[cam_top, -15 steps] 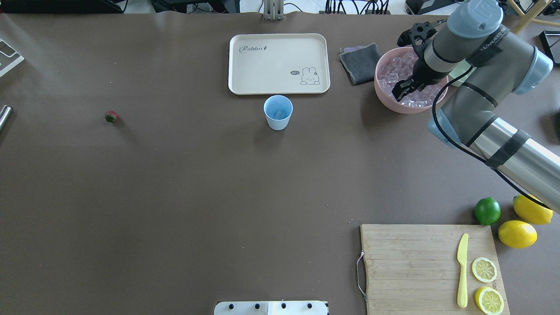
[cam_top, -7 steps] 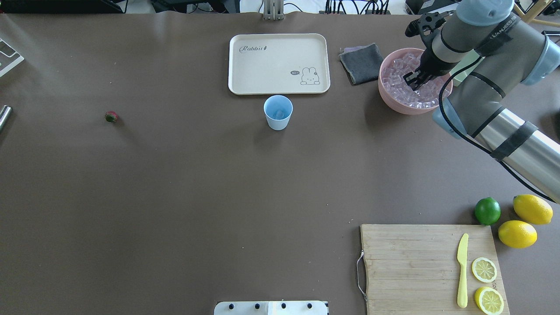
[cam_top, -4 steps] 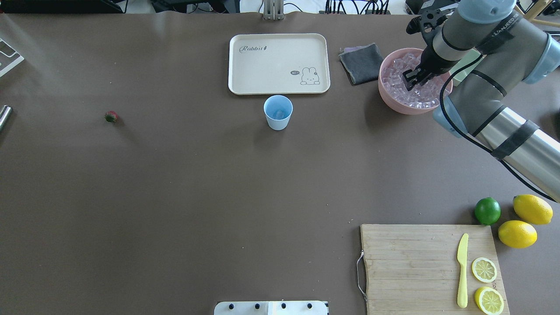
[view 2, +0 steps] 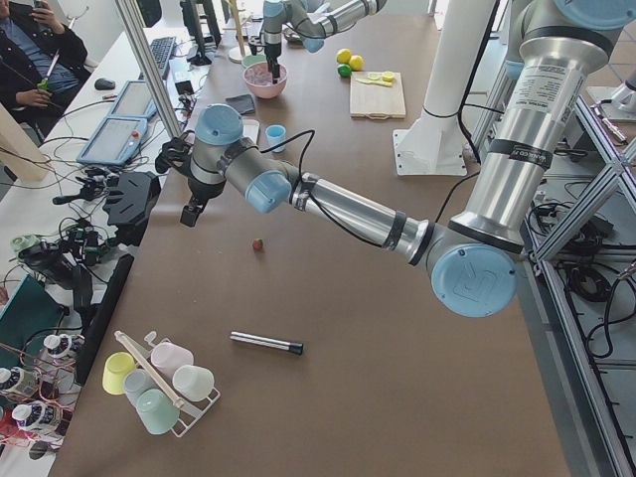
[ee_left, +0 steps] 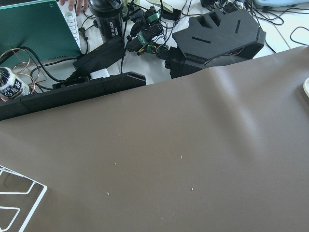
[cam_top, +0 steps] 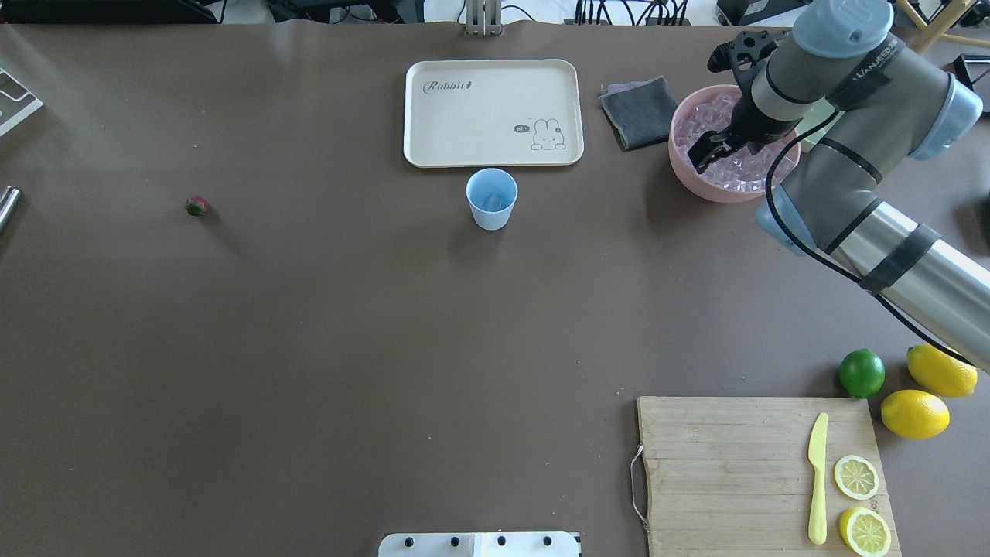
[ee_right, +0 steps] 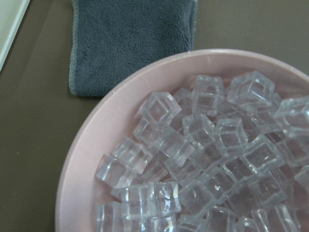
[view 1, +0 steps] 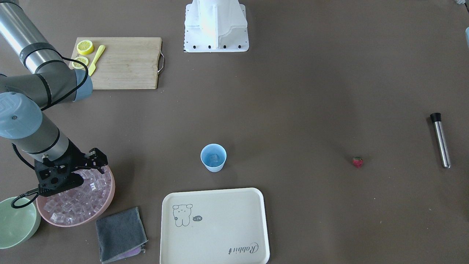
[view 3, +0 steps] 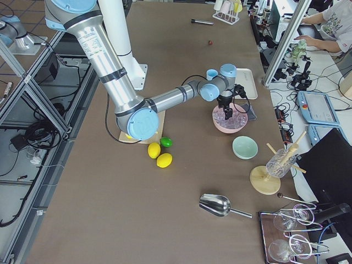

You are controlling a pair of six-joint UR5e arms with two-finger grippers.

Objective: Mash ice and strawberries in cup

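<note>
Two arms share this table. Our right gripper (cam_top: 700, 155) hangs just above the pink bowl (cam_top: 684, 176), over the side of the heap of ice (ee_right: 193, 145) nearest the grey cloth (cam_top: 639, 112). We cannot tell whether its fingers are closed or pinching anything. Our left gripper (view 2: 188, 213) shows only in the side view, raised near the table's edge and well away from the fruit, and we cannot tell whether it is open or closed either. The cup (cam_top: 491, 210) stands upright just beside the cream tray (cam_top: 433, 131), with a single cube (view 1: 214, 158) in its bottom. The strawberry (cam_top: 196, 206) lies alone on the brown table (cam_top: 309, 348), well apart from the cup, toward our left.
</note>
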